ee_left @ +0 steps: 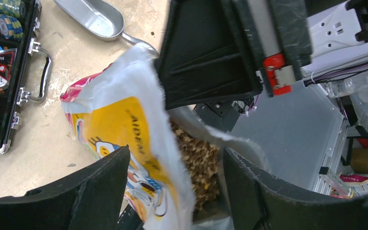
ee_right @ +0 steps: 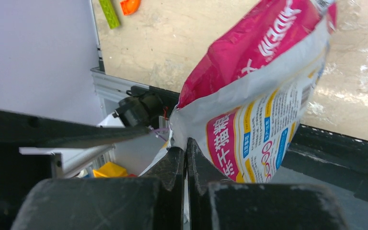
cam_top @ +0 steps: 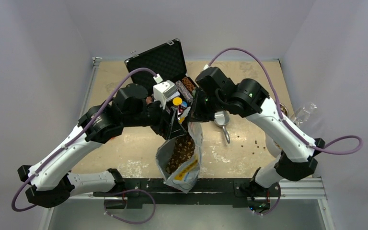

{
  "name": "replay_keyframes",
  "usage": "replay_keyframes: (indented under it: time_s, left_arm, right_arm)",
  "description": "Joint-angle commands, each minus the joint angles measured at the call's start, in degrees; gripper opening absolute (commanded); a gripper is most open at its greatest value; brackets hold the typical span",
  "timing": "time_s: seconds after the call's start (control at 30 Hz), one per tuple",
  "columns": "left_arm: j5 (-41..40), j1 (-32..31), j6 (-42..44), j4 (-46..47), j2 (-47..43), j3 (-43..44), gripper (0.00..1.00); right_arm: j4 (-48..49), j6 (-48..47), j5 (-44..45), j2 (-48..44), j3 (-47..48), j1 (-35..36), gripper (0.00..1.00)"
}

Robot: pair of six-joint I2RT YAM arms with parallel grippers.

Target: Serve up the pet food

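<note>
The right tool (ee_right: pixel 187 151) has its two fingers pressed together, and they pinch the white upper edge of the bag (ee_right: pixel 254 96). From this grip the bag hangs down with its pink and white printed side turned to the right wrist camera.

The left tool (ee_left: pixel 175 158) is spread wide. One side of the bag's mouth passes between its two fingers (ee_left: pixel 91 187), and I cannot tell if either finger touches it. In the top view the left tool (cam_top: pixel 172 125) and the right tool (cam_top: pixel 194 112) are close together over the upper end of the bag (cam_top: pixel 189 175).

The pet food (ee_left: pixel 199 158) is inside the bag: brown pellets fill the opened mouth, seen just past the yellow printed side. From above the pet food (cam_top: pixel 179 151) shows through the long opening. The lower end of the bag reaches the near edge of the table (cam_top: pixel 249 86), between the two arm bases. A few loose pellets (cam_top: pixel 249 139) also lie scattered on the table to the right of the bag.

Just beside the upper end of the bag a metal scoop (cam_top: pixel 222 120) lies on the table, its handle pointing to the near side. In the left wrist view the scoop (ee_left: pixel 93 19) is empty, and its handle comes up to the bag's top edge.

Behind both tools an open black case (cam_top: pixel 158 60) stands on the table with its lid raised. The left wrist view shows the case's (ee_left: pixel 9 139) metal handle and the rows of poker chips (ee_left: pixel 0 24) in it
</note>
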Motion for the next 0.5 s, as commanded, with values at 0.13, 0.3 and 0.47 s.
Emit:
replay_keyframes:
  time_s: [0.13,0.3,0.47]
  left_arm:
    - [-0.5,-0.3,2.6,1.9,-2.4,1.7,0.69]
    - [-3.3,-0.3,2.5,0.4,-0.6,0.8,0.79]
    - [-4.8,-0.4,1.6,-0.8,2.9,1.8,0.81]
  right_arm:
    - [11.5,5.9,5.4,3.7,19.9,0.0,0.0]
    - [14.0,6.4,4.7,1.6,12.0,-1.0,0.0]
    - [11.4,3.8,5.0,2.4,12.2,-3.1,0.0]
